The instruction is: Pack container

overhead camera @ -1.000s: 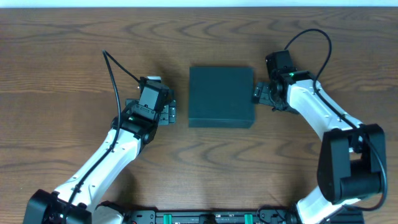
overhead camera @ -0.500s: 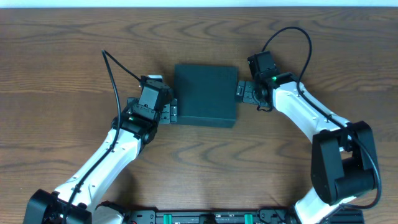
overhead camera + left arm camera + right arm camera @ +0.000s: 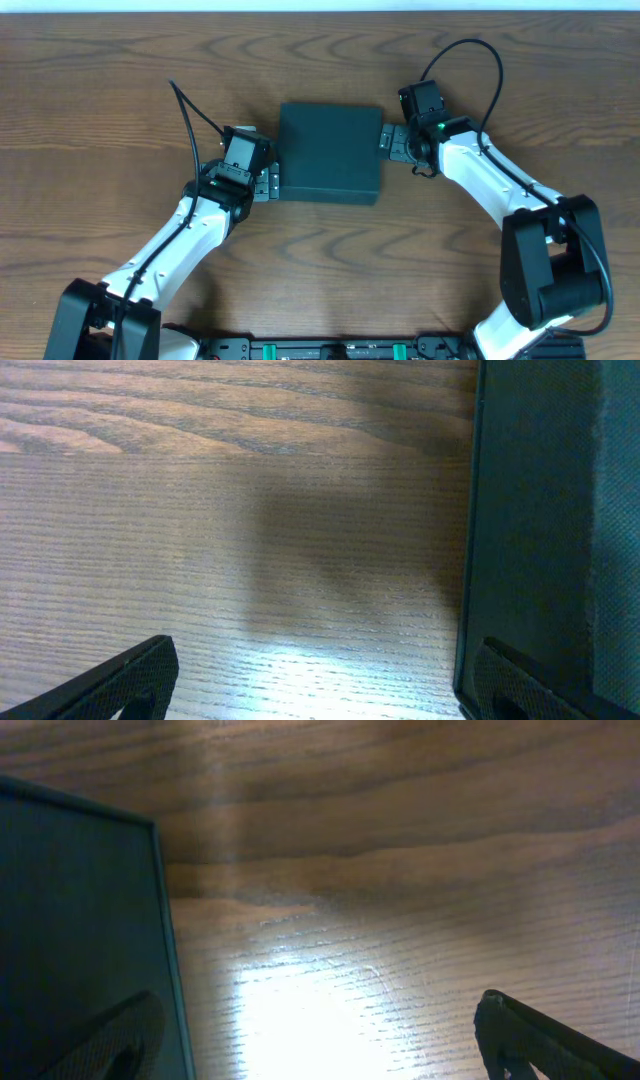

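The dark teal container (image 3: 330, 152) is seen lying closed near the middle of the wooden table (image 3: 100, 100). It is flanked by the left gripper (image 3: 268, 182) and the right gripper (image 3: 388, 145), one at each side wall. Both sets of jaws are spread wide, and nothing is held.

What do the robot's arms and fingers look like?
The left arm and right arm have white links and black joints. A thin black cable leaves each wrist. The fingers are black with a fine textured surface.
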Action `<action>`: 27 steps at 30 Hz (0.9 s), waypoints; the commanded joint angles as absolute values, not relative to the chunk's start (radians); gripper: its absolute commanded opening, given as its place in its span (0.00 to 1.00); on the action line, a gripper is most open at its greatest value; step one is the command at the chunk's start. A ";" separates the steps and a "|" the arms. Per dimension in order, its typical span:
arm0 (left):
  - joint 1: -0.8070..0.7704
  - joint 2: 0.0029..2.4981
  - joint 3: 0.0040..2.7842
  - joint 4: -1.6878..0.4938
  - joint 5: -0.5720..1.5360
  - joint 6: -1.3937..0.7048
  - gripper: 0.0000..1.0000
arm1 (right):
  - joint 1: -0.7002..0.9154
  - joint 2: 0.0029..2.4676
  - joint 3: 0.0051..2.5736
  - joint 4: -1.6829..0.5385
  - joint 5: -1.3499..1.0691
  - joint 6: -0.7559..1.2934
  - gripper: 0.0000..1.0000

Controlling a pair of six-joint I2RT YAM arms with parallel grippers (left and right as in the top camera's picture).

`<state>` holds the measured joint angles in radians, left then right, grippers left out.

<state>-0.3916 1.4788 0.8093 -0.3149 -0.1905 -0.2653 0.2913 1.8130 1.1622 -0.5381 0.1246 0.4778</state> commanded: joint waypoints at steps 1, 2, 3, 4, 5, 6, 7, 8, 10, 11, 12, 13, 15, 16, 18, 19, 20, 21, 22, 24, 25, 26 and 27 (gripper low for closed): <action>-0.393 1.490 0.820 -0.327 -0.181 -0.278 0.95 | 0.293 1.826 1.162 -0.526 0.117 0.470 0.99; -0.393 1.489 0.820 -0.334 -0.170 -0.278 0.95 | 0.293 1.826 1.162 -0.522 0.117 0.470 0.99; -0.393 1.489 0.820 -0.340 -0.149 -0.279 0.96 | 0.293 1.826 1.162 -0.515 0.117 0.470 0.99; -0.393 1.489 0.820 -0.344 -0.132 -0.290 0.95 | 0.293 1.826 1.162 -0.511 0.116 0.470 0.99; -0.393 1.489 0.820 -0.344 -0.126 -0.300 0.95 | 0.293 1.826 1.162 -0.511 0.116 0.470 0.99; -0.393 1.489 0.820 -0.344 -0.116 -0.303 0.95 | 0.293 1.826 1.162 -0.511 0.116 0.470 0.99; -0.393 1.489 0.820 -0.344 -0.103 -0.303 0.95 | 0.293 1.826 1.162 -0.511 0.116 0.470 0.99; -0.393 1.489 0.820 -0.344 -0.090 -0.303 0.95 | 0.293 1.826 1.162 -0.509 0.116 0.470 0.99; -0.393 1.489 0.820 -0.344 -0.076 -0.304 0.96 | 0.293 1.826 1.162 -0.506 0.116 0.470 0.99; -0.393 1.489 0.820 -0.344 -0.075 -0.304 0.95 | 0.293 1.826 1.162 -0.504 0.116 0.470 0.99; -0.393 1.489 0.820 -0.344 -0.070 -0.304 0.95 | 0.293 1.826 1.162 -0.501 0.116 0.470 0.99; -0.393 1.489 0.820 -0.344 -0.057 -0.303 0.95 | 0.293 1.826 1.162 -0.498 0.116 0.470 0.99; -0.393 1.489 0.820 -0.344 -0.051 -0.303 0.95 | 0.293 1.826 1.162 -0.497 0.116 0.473 0.99; -0.393 1.489 0.820 -0.344 -0.064 -0.303 0.95 | 0.294 1.826 1.162 -0.497 0.116 0.481 0.99; -0.393 1.489 0.820 -0.344 -0.091 -0.302 0.95 | 0.296 1.826 1.162 -0.497 0.116 0.486 0.99; -0.393 1.489 0.820 -0.343 -0.103 -0.302 0.95 | 0.296 1.826 1.162 -0.499 0.116 0.486 0.99; -0.393 1.489 0.820 -0.342 -0.113 -0.302 0.95 | 0.296 1.826 1.162 -0.501 0.116 0.486 0.99; -0.393 1.489 0.820 -0.341 -0.116 -0.302 0.95 | 0.296 1.826 1.162 -0.505 0.116 0.486 0.99; -0.393 1.489 0.820 -0.338 -0.116 -0.299 0.95 | 0.296 1.826 1.162 -0.508 0.116 0.486 0.98; -0.393 1.489 0.821 -0.332 -0.124 -0.295 0.95 | 0.296 1.826 1.162 -0.512 0.116 0.486 0.99; -0.393 1.486 0.822 -0.332 -0.140 -0.293 0.95 | 0.296 1.826 1.162 -0.513 0.116 0.486 0.99; -0.393 1.478 0.822 -0.334 -0.165 -0.291 0.95 | 0.296 1.825 1.162 -0.513 0.116 0.491 0.99; -0.393 1.462 0.822 -0.337 -0.192 -0.286 0.95 | 0.296 1.820 1.162 -0.517 0.116 0.494 0.99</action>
